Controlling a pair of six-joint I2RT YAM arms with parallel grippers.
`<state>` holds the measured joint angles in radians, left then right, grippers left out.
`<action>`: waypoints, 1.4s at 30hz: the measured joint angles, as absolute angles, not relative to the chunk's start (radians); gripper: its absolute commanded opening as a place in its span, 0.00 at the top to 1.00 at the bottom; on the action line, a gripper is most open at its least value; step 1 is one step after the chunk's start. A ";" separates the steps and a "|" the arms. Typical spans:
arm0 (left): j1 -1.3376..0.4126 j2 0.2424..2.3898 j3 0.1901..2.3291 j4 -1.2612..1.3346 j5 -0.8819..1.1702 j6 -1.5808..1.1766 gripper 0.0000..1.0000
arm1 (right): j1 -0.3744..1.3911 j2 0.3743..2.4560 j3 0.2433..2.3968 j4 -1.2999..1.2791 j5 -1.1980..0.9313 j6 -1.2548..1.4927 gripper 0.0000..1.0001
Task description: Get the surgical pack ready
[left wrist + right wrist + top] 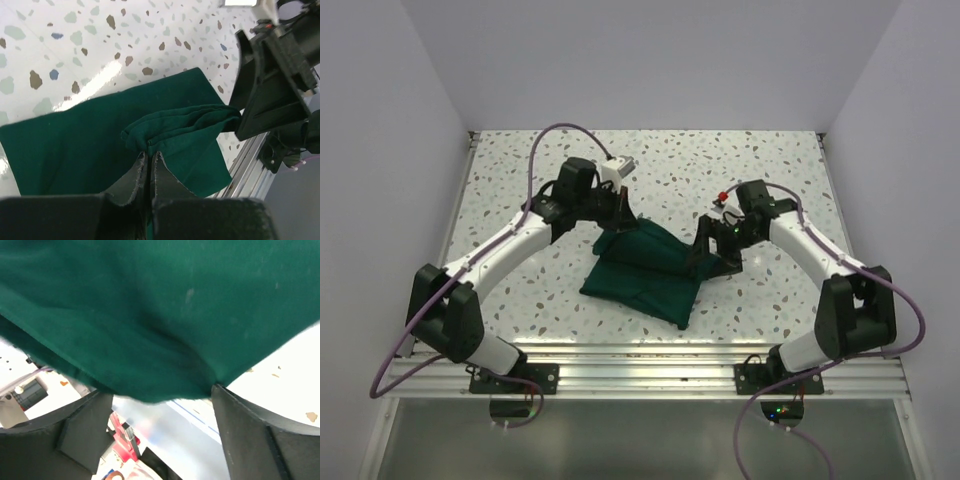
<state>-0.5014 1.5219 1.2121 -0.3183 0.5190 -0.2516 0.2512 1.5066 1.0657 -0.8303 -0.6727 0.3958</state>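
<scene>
The surgical pack (645, 270) is a dark green fabric bundle lying folded on the speckled table; no tray or instruments show. My left gripper (622, 222) is at its far left corner, shut on a bunched fold of the green fabric (175, 122), with its jaws pressed together (149, 153). My right gripper (705, 256) is at the pack's right edge, also seen in the left wrist view (260, 95). Its jaws stand wide apart (162, 390), with the green fabric (165, 305) lying across their tips.
The speckled white table (720, 180) ends at an aluminium rail (650, 355) along the near edge. White walls close in the back and both sides. A red part (723, 194) sits on the right wrist.
</scene>
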 measured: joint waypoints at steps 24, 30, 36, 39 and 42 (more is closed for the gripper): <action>-0.538 1.305 1.004 -0.474 0.443 -0.365 1.00 | 0.455 1.108 0.628 -0.643 -0.587 0.667 1.00; -0.580 1.272 0.994 -0.503 0.430 -0.408 1.00 | 0.512 1.101 0.445 -0.492 -0.560 0.857 1.00; -0.586 1.251 0.987 -0.520 0.410 -0.413 1.00 | 0.519 1.102 0.345 -0.304 -0.559 1.024 1.00; -0.586 1.251 0.987 -0.529 0.406 -0.413 1.00 | 0.526 1.104 0.280 -0.210 -0.557 1.134 1.00; -0.586 1.251 0.987 -0.548 0.400 -0.411 1.00 | 0.532 1.113 0.235 -0.135 -0.558 1.225 1.00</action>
<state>-0.5861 1.2507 0.9867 -0.5476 0.4000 -0.4114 0.5323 1.1126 0.2348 -0.1352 -0.5575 1.2251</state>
